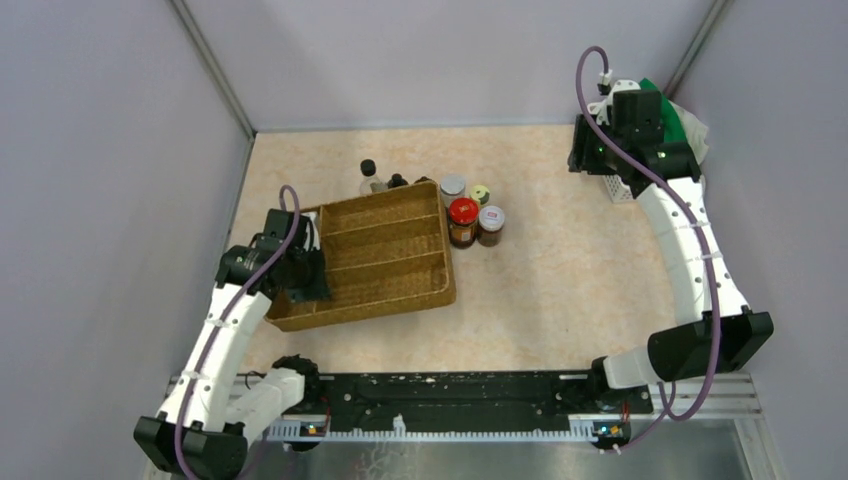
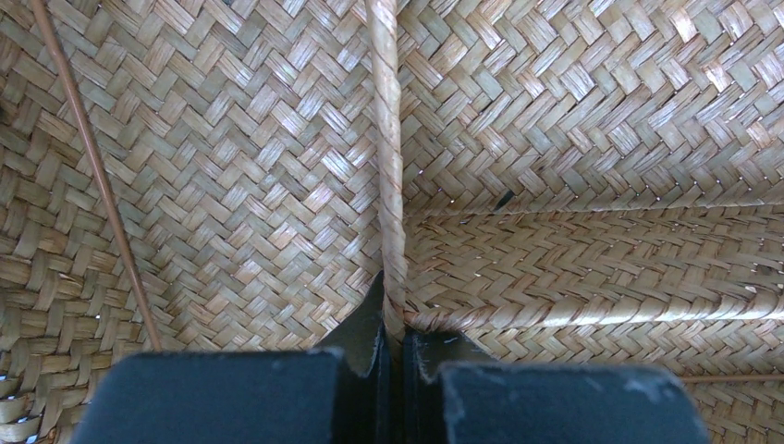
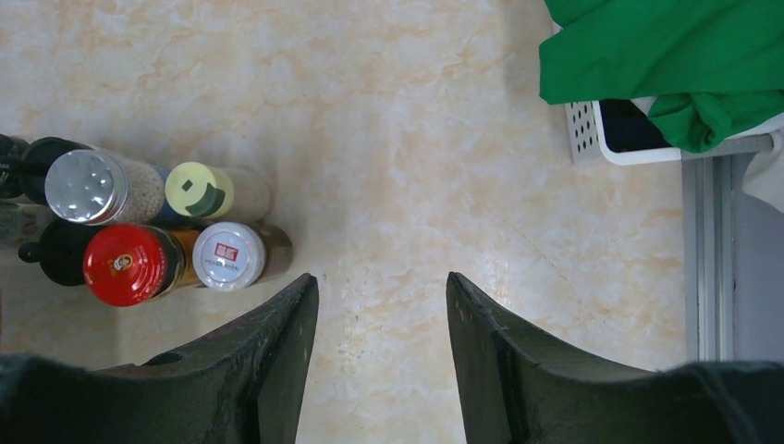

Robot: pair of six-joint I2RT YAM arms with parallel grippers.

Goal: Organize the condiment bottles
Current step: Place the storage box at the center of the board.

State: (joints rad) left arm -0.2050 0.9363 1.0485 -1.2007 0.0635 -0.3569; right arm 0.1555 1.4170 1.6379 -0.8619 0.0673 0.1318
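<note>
Several condiment bottles (image 1: 462,225) stand clustered on the table, just beside the far right corner of the woven tray (image 1: 400,295).

Left gripper (image 2: 393,324) is clamped tight on a rope-bound divider near the tray's left end, where another divider meets it. Right gripper (image 3: 381,305) hangs well off to the right, jaws apart and holding nothing, near a white basket (image 3: 581,134) of green cloth (image 3: 666,55). Below it, the red-lidded jar (image 3: 122,264) touches the white-lidded jar (image 3: 226,256). The silver-topped shaker (image 3: 85,185) and yellow-green-lidded jar (image 3: 199,190) stand alongside them.
</note>
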